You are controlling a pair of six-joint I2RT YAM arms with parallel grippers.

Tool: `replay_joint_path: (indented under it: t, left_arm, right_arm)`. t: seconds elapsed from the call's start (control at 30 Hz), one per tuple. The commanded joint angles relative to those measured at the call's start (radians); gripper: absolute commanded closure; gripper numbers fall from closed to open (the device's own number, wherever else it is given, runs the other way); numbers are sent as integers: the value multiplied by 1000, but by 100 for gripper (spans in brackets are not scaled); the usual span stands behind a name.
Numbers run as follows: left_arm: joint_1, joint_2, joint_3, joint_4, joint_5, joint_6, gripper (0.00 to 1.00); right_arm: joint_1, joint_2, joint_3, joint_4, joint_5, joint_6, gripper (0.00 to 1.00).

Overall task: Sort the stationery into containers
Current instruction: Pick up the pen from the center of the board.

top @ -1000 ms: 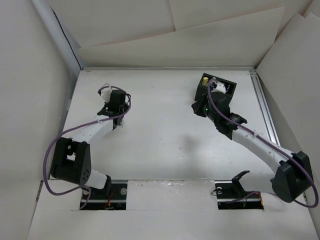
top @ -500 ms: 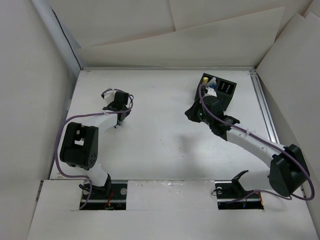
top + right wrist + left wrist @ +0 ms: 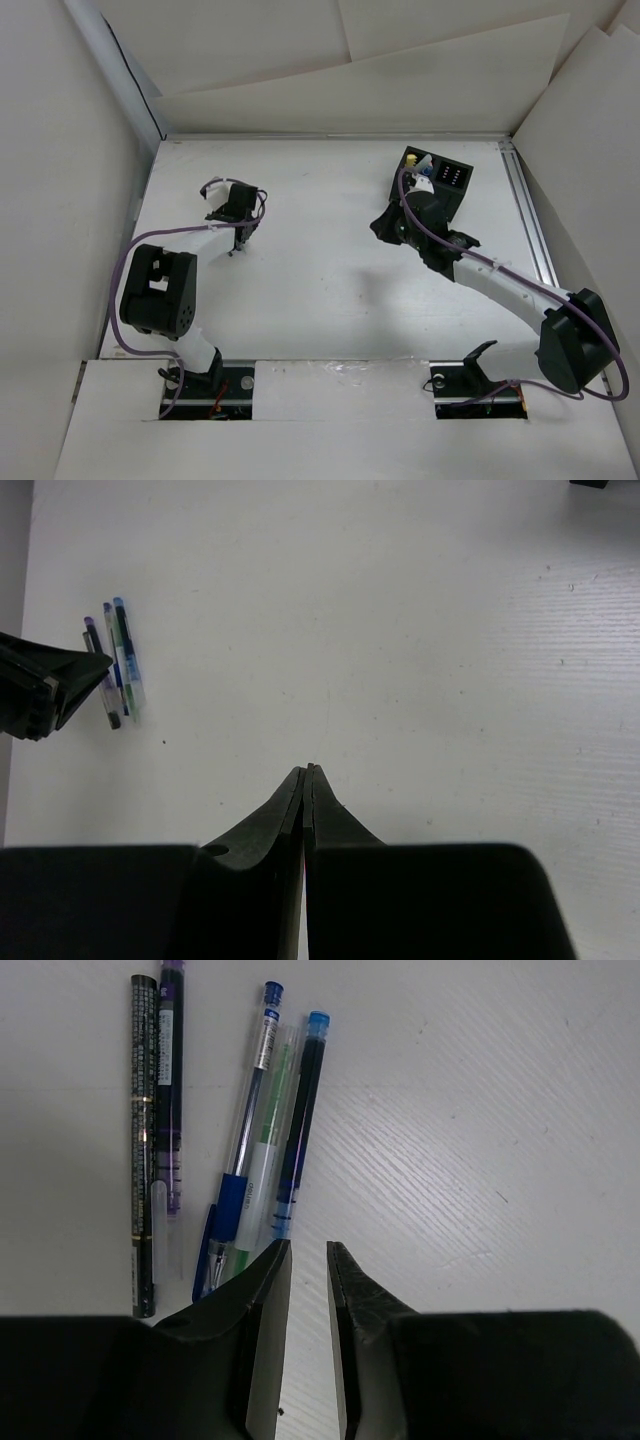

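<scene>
Several pens lie side by side on the white table in the left wrist view: a black patterned pen (image 3: 144, 1140), a purple one (image 3: 169, 1080), a clear pen with a blue grip (image 3: 243, 1150), a green one (image 3: 268, 1130) and a blue-capped one (image 3: 303, 1110). My left gripper (image 3: 308, 1246) hangs just short of their near ends, jaws a narrow gap apart with only table between them. The black two-compartment container (image 3: 441, 172) sits at the back right with yellow and white items inside. My right gripper (image 3: 305, 770) is shut and empty, out over the table left of the container.
In the right wrist view the same pens (image 3: 117, 660) lie far left, beside the left gripper's fingers (image 3: 45, 680). White walls surround the table (image 3: 320, 280), and a metal rail (image 3: 528, 215) runs along its right edge.
The right gripper has moved only slightly and is still beside the container. The left arm has shifted its elbow and the gripper sits slightly lower over the pens.
</scene>
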Motion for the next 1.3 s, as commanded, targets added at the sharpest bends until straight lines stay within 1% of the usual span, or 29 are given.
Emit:
replay_joint_path:
  t: [0.0, 0.03, 0.4, 0.47, 0.77, 1.03, 1.17, 1.23, 1.27]
  left_arm:
    - [-1, 5, 4, -33, -45, -16, 82]
    - [-1, 5, 13, -42, -45, -16, 82]
    - [8, 53, 22, -53, -31, -25, 82]
    - [32, 62, 8, -25, -1, -25, 82]
    - [33, 71, -12, 16, 41, -6, 82]
    - [33, 91, -12, 47, 72, 4, 86]
    - [33, 91, -12, 47, 81, 13, 87]
    - [33, 91, -12, 47, 90, 22, 91]
    - [33, 91, -12, 47, 90, 22, 91]
  right_arm:
    - [-3, -12, 3, 41, 5, 3, 94]
    - [-3, -12, 3, 41, 5, 3, 93]
    - [-12, -22, -6, 41, 5, 3, 93]
    - [-12, -32, -6, 41, 5, 3, 93]
    - [-12, -32, -6, 41, -4, 3, 93]
    - [-12, -32, -6, 41, -4, 3, 93]
    - [-12, -32, -6, 41, -4, 3, 92]
    - [-12, -32, -6, 41, 8, 3, 88]
    - [-12, -32, -6, 41, 8, 3, 85]
